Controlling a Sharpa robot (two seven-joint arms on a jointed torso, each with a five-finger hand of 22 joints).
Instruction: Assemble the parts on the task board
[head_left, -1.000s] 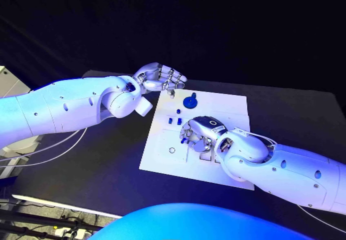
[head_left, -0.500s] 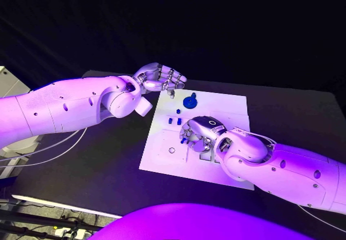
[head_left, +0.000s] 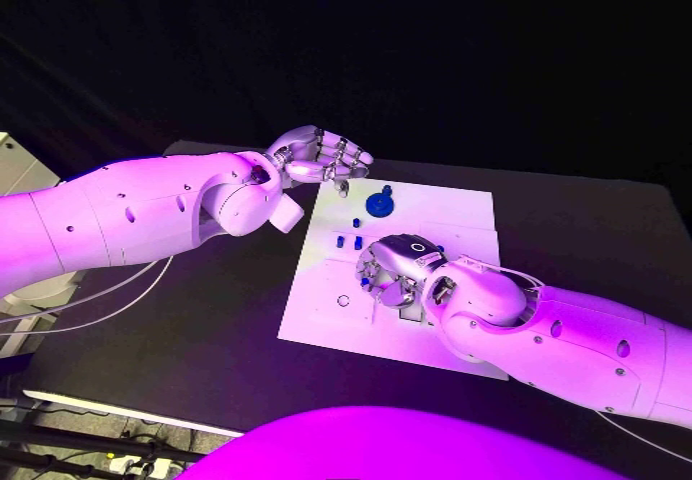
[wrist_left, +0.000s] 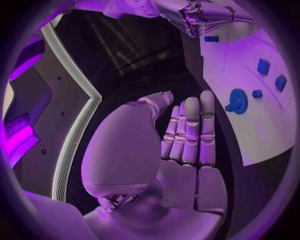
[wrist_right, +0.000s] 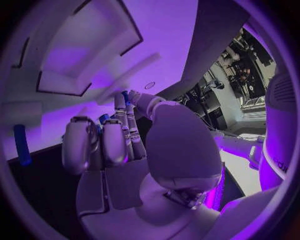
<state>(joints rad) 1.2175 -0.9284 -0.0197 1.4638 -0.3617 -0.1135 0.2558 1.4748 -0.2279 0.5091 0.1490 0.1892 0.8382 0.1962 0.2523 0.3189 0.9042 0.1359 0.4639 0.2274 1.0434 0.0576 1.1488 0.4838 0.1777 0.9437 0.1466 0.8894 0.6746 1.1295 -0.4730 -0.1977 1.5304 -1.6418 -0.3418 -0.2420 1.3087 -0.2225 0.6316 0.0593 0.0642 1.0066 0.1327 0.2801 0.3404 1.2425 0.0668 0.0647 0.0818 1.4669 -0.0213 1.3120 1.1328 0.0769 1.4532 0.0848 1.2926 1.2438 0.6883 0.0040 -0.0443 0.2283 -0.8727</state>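
Observation:
The white task board (head_left: 447, 215) lies mid-table. A round blue part (head_left: 379, 205) sits near its far edge, with small blue parts (head_left: 348, 241) just nearer me. My right hand (head_left: 400, 266) is low over the board's middle, fingers curled down. A small blue part (wrist_right: 103, 119) shows between its fingers, so it seems to pinch that part above the board. My left hand (head_left: 320, 155) hovers above the board's far left corner and holds nothing. In the left wrist view its fingers (wrist_left: 190, 130) stand straight, and the round blue part (wrist_left: 237, 101) lies beyond them.
A blue peg (wrist_right: 22, 145) stands on the board beside my right hand, near dark rectangular recesses (wrist_right: 59, 82). The black table (head_left: 188, 330) surrounds the board. White cables (head_left: 87, 300) trail under my left arm at the table's left side.
My right hand has edged slightly left over the board's middle. My left hand has stayed where it was.

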